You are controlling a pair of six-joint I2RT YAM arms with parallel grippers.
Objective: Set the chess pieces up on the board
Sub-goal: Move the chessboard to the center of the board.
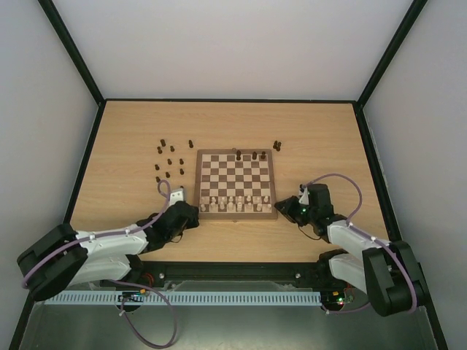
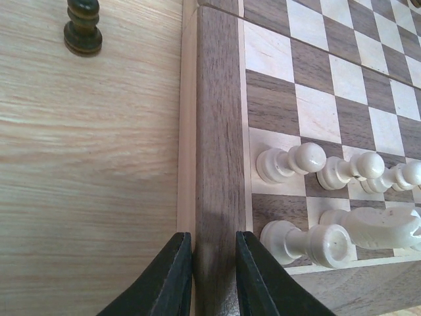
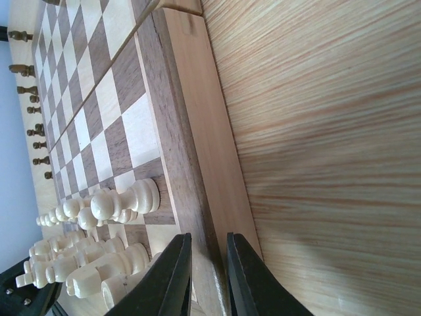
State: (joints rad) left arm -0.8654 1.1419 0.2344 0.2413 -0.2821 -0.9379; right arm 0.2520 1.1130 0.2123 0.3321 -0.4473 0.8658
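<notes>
Left end effector (image 2: 214,280) and right end effector (image 3: 209,280) clamp narrowly on the near corners of the square checkered wooden chessboard (image 1: 235,181), probably steadying or squaring it.

White walls (image 1: 233,44), black corner posts (image 1: 71,51), light wooden tabletop (image 1: 328,138)

One board (image 1: 235,169), checkered light and dark brown, dark brown frame; cream pieces (image 1: 230,203); dark brown chess pieces (image 1: 169,162); blond wood-grain table (image 1: 131,131).

Cream pieces (image 1: 232,203) stand in two rows; the table (image 1: 328,138) is wood
</notes>
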